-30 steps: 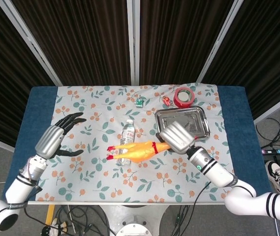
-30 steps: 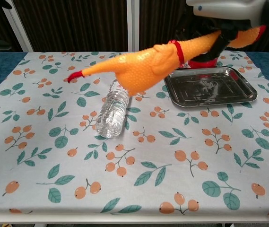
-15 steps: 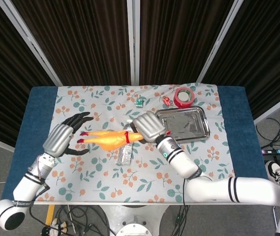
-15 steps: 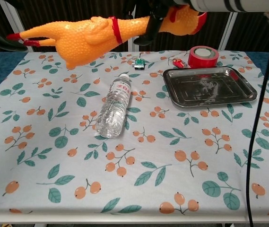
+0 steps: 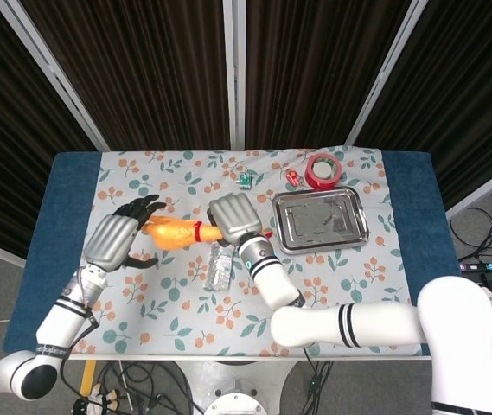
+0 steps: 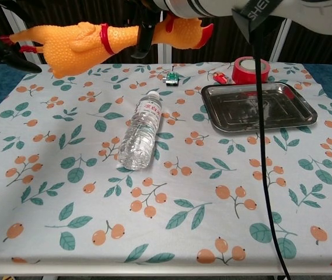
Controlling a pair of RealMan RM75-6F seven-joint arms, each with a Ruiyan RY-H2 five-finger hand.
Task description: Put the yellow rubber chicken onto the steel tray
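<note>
Both hands up over table: right hand [image 5: 233, 218] gripping rubber chicken [image 5: 175, 232] by neck, held in air left of steel tray [image 5: 320, 221]. Left hand [image 5: 114, 241] fingers spread at chicken's legs, contact unclear.

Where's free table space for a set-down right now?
Free: the tray interior, and the cloth in front of the bottle and tray. Crowded: the far edge, with the tape and small items behind the tray.
</note>
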